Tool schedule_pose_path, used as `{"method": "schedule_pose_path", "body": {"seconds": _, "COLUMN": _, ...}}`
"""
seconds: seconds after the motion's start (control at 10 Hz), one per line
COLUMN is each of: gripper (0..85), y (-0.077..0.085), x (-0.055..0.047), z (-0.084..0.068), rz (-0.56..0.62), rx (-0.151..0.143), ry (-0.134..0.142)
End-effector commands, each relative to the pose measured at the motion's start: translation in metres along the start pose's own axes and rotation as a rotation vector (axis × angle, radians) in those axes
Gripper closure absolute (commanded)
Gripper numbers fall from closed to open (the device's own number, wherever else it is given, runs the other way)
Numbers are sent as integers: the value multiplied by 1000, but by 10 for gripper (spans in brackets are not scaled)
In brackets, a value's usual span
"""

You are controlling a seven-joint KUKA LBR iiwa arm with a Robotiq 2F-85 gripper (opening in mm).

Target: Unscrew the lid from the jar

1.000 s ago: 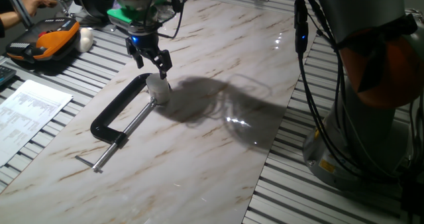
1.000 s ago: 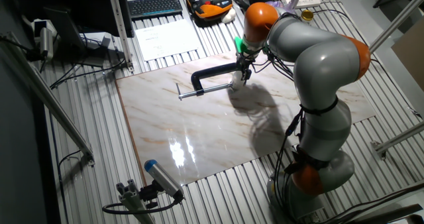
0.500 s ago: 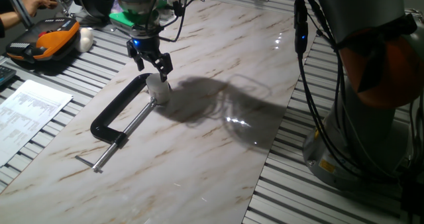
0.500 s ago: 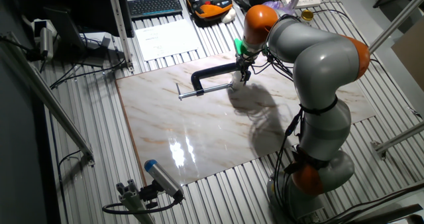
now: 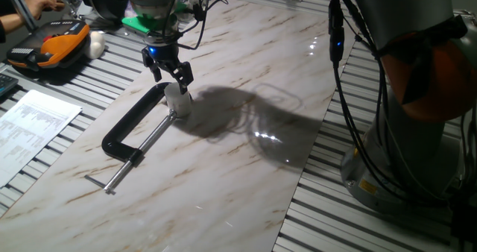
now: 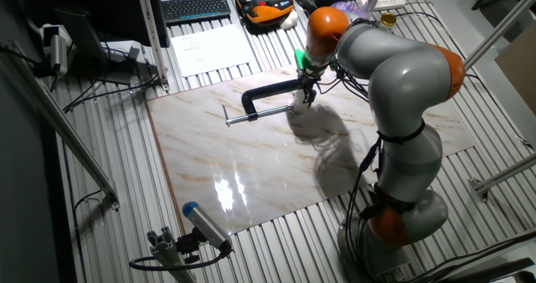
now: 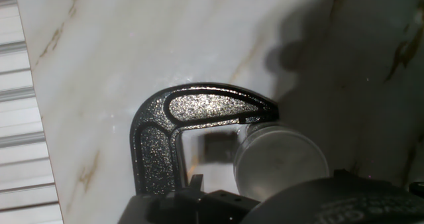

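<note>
Still capped, jar [image 5: 177, 103] sits clamped in black C-clamp [image 5: 133, 124]

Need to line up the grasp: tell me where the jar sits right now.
In one fixed view the jar stands on the marble table, held in the mouth of the black C-clamp, directly under the gripper.

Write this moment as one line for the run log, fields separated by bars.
claw: open, above lid | lid: on jar | jar: held in black C-clamp | surface: marble table

The printed sheet [image 5: 33, 125] carries text too small to read.
</note>
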State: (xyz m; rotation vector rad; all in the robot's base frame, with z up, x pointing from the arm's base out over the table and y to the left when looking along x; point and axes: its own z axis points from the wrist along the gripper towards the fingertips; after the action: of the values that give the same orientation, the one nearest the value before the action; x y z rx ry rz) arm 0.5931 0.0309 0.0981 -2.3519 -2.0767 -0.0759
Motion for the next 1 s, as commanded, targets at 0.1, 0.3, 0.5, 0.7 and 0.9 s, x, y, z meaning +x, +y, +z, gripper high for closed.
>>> {"method": "schedule_pose_path", "body": {"seconds": 0.1, "gripper": 0, "y": 0, "x": 0, "z": 1, "rz": -1, "rx": 0, "ry": 0}}
{"method": "schedule_pose_path", "body": {"seconds": 0.3, "gripper": 0, "y": -2, "x": -1, "z": 0, "rz": -5, "rx": 0, "ry": 0}}
{"method": "schedule_pose_path", "body": {"seconds": 0.5, "gripper": 0, "y": -3, "x": -1, "z": 1, "rz": -5, "rx": 3, "ry": -3}}
{"method": "schedule_pose_path", "body": {"seconds": 0.7, "gripper": 0, "y": -4, "x": -2, "z": 2, "rz": -5, "rx": 3, "ry": -3}}
{"method": "schedule_pose_path", "body": {"seconds": 0.9, "gripper": 0, "y": -6, "x": -2, "z": 2, "rz": -5, "rx": 5, "ry": -6}}
